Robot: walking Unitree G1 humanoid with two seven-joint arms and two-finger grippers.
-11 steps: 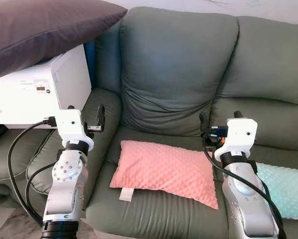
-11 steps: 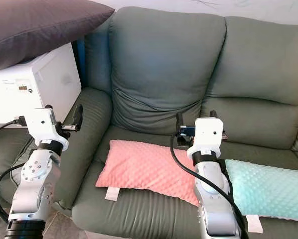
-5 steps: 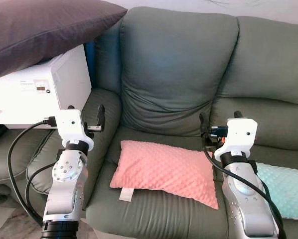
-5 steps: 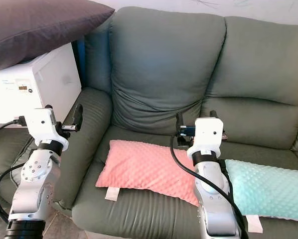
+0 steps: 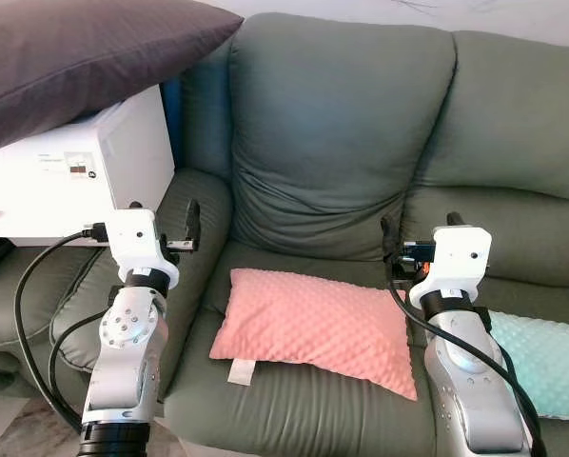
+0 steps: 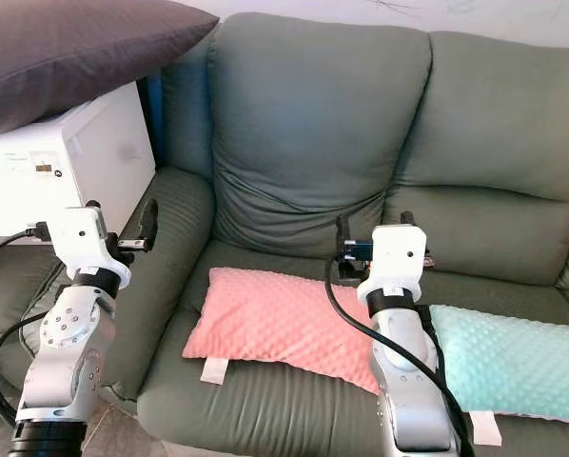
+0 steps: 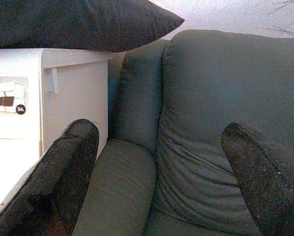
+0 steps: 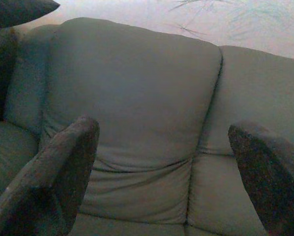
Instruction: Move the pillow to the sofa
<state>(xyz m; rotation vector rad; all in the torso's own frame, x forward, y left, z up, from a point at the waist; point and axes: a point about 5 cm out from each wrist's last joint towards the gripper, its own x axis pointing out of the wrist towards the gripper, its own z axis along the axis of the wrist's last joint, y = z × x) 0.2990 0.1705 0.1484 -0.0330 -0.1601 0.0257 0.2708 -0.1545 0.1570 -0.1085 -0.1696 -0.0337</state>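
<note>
A grey-green sofa [image 5: 342,124] with deep back cushions spreads across the scene; a pink dotted pillow [image 5: 313,324] lies flat on the left seat cushion, its far edge near the foot of the backrest and its front edge near the seat's front edge, with a white label tucked out at its front left corner; a pale teal pillow [image 6: 518,367] of the same dotted cloth lies on the seat cushion to the right, toward the sofa's right end; the left gripper [image 7: 161,172] is raised above the sofa's left armrest, its two black fingers spread wide apart with nothing between them; the right gripper [image 8: 166,172] is raised just above the pink pillow's right end, facing the backrest, its fingers likewise spread wide and empty; neither gripper touches a pillow; beside the sofa's left end stands a white box-like cabinet [image 5: 85,171], and a large dark grey cushion [image 5: 85,52] rests on top of it, its corner overhanging toward the backrest.
</note>
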